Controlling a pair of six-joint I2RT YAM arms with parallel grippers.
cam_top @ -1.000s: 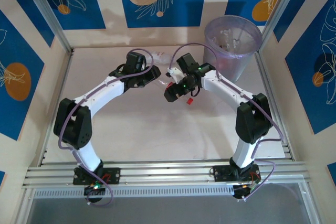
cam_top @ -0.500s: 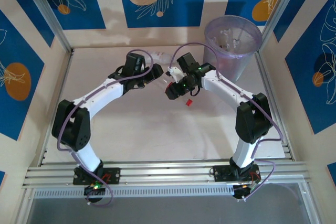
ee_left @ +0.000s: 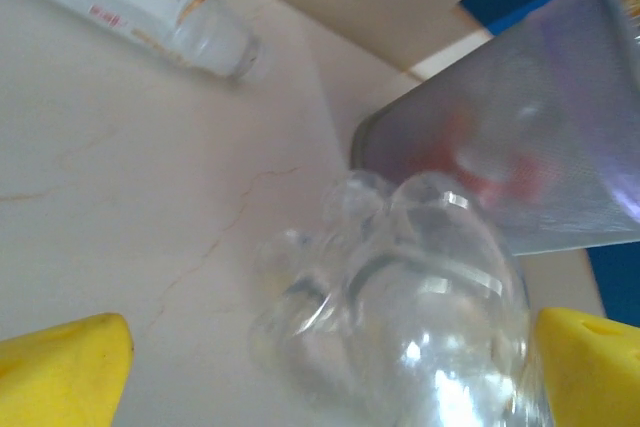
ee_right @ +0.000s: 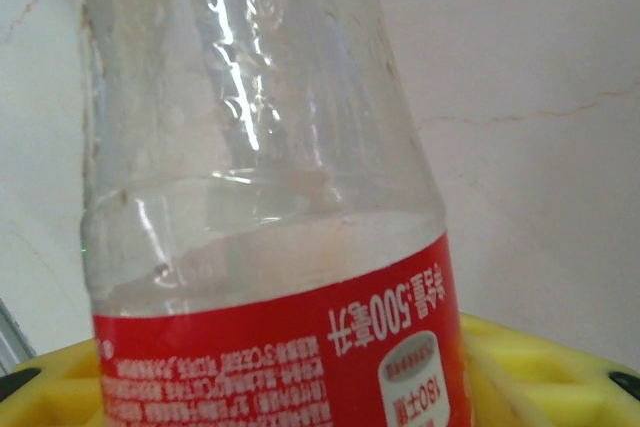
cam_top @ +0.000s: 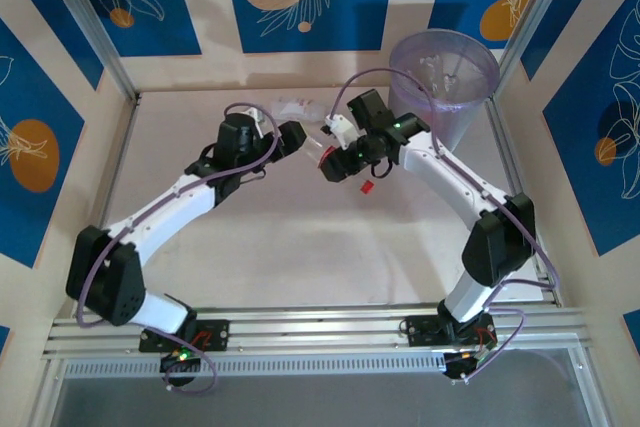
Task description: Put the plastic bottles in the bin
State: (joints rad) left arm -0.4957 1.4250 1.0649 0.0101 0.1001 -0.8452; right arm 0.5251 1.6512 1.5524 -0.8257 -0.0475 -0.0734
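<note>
**Clear bottle held tight, the bin is next**

Closest to the arm bases, the right gripper [cam_top: 335,159] is closed around a clear plastic bottle with a red label [ee_right: 265,197]. Its yellow fingers [ee_right: 540,372] press the label from both sides, and the clear end sticks out past them. The bottle is held up off the pale table [cam_top: 250,247].

Just beside it, the left gripper [ee_left: 325,377] faces that clear end. Its yellow fingertips [ee_left: 60,372] are spread wide and hold nothing.

Farther back, a clear plastic bottle with a whitish label [cam_top: 290,107] lies on its side on the table.

Farthest, at the back right, stands the big see-through pale-purple round plastic bin [cam_top: 450,119]. Something red shows through its wall, too blurry to name.

The job now looks like carrying the held bottle to the bin. To do it well, the right gripper should squeeze firmly, lift the bottle higher than the rim, and let go only when the whole bottle is over the opening. The bottle looks smooth and thin, so a loose squeeze may let it slip. The left gripper should keep clear of the path.
</note>
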